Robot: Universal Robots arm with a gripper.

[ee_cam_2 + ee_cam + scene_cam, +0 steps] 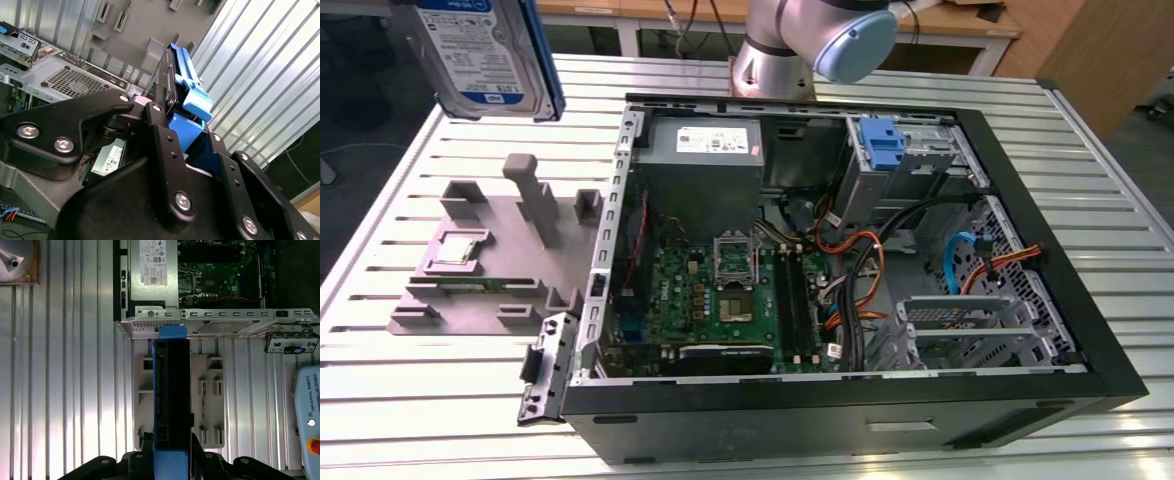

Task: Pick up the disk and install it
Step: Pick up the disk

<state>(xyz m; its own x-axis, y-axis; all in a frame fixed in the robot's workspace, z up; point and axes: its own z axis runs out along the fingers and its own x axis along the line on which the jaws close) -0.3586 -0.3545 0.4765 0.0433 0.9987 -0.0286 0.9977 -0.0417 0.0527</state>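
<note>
Disk (480, 55) is off the counter (427, 400), up in the air over the far corner on the exterior view's left, label facing the camera. In the first wrist view it sits edge-on with the claw (172, 462) clamped tight on the sides of its blue caddy.

Step, as I read it: pick-up done, disk in carry, install not done. Install calls for squaring the caddy to a drive bay inside the case (854, 415).

The case is open and holds:
- power supply (700, 145) at its far wall
- motherboard (720, 290)
- orange cables (861, 260)
- a blue-fronted bay (881, 145)
- a bare metal cage (961, 320)

Grey fixture (494, 250) beside the case holds a small chip (458, 248).
</note>
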